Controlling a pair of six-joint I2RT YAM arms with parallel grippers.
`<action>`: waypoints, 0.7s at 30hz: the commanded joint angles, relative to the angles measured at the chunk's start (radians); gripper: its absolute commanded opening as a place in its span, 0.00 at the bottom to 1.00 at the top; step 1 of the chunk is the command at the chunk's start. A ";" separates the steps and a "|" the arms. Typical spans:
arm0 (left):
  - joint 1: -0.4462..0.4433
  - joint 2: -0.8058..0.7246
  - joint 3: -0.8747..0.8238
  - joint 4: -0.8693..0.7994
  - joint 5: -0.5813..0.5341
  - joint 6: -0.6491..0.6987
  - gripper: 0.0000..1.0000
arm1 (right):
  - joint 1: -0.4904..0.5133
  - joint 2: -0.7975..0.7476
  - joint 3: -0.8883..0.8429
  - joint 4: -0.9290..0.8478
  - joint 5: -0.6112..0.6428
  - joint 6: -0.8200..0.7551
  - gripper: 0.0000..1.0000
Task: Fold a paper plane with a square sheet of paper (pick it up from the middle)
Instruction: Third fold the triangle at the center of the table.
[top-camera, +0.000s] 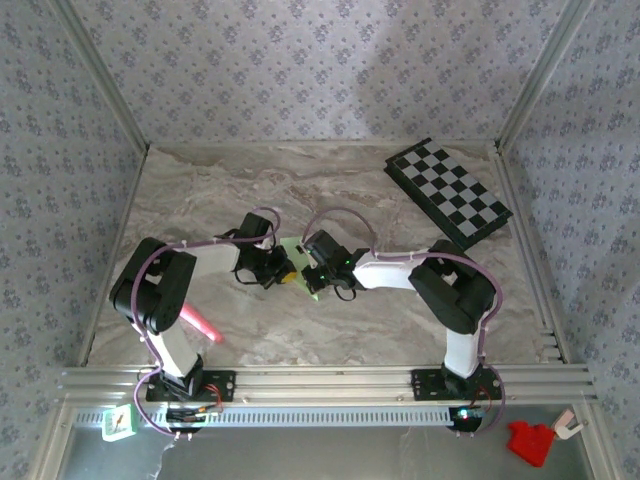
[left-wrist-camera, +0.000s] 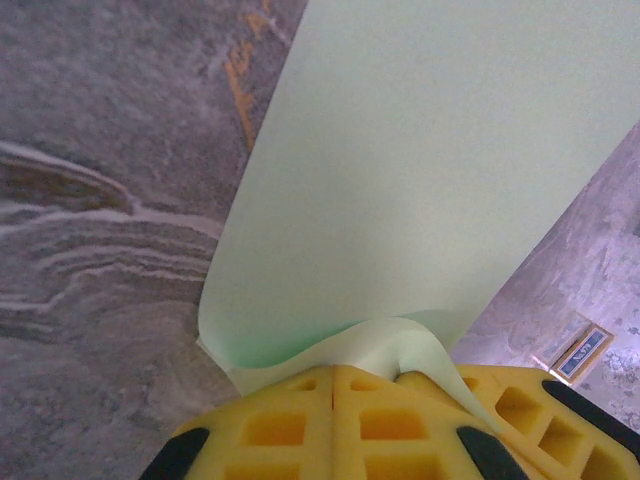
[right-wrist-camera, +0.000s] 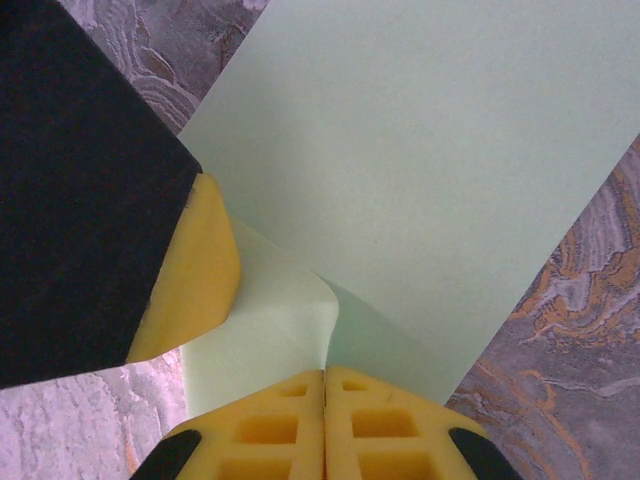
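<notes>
The square sheet of paper (top-camera: 298, 262), pale green and plain, lies at the middle of the marble table between both grippers. It is mostly flat, with its middle pinched up into a ridge. My left gripper (top-camera: 278, 268) is shut on that raised ridge; in the left wrist view its yellow fingertips (left-wrist-camera: 300, 385) meet at the paper (left-wrist-camera: 420, 180). My right gripper (top-camera: 318, 272) is shut on the same ridge right beside it. In the right wrist view the paper (right-wrist-camera: 430, 170) bends up into the closed right gripper (right-wrist-camera: 325, 375), and the left gripper's yellow finger (right-wrist-camera: 190, 270) is close on the left.
A black-and-grey chequered board (top-camera: 448, 192) lies at the back right of the table. A pink marker (top-camera: 200, 323) rests near the left arm's base. Patterned walls close in the table's left, back and right sides. A red object (top-camera: 530, 442) sits off the table at the front right.
</notes>
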 joint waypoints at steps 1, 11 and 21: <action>0.000 0.019 -0.004 -0.026 -0.016 0.020 0.06 | -0.001 0.030 0.009 -0.080 -0.001 0.016 0.08; 0.001 0.031 0.006 -0.035 -0.013 0.019 0.06 | -0.001 0.020 0.014 -0.079 -0.010 0.020 0.08; 0.000 0.044 0.021 -0.060 -0.017 0.024 0.06 | -0.001 0.007 0.015 -0.069 -0.016 0.043 0.09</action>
